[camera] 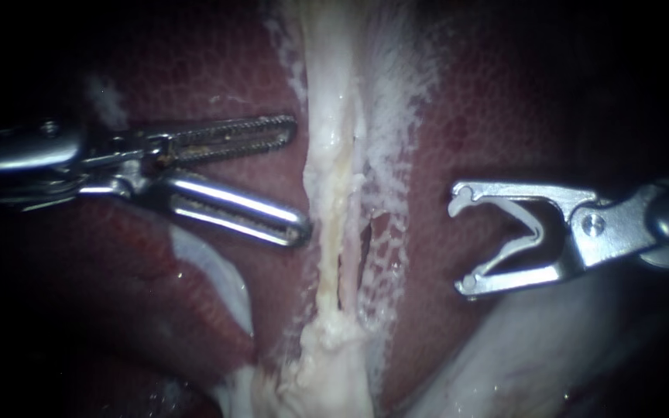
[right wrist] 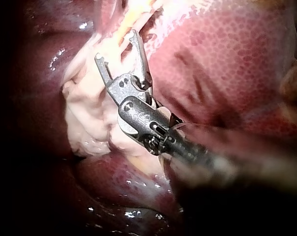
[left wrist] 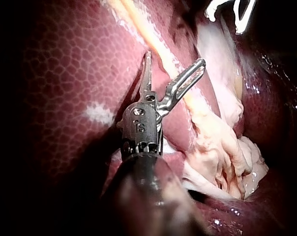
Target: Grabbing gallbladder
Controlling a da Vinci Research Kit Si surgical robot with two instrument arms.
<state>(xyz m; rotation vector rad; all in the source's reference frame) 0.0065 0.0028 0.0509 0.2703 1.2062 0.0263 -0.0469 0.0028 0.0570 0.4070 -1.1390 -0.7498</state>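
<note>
Gallbladder point(camera: 325, 375) lies ungripped, left instrument point(camera: 297, 178) and right instrument point(camera: 460, 243) both with jaws spread.

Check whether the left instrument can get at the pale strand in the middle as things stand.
Probably yes. The left instrument has open jaws, tips right beside the pale strand, nothing between. The right instrument sits open on the far side, clear of the path.

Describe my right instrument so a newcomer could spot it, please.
A pale strip runs down the red liver. The right instrument lies to its right, clear of it. Its open jaws end in hooked tips; the left instrument has long slotted ones.
</note>
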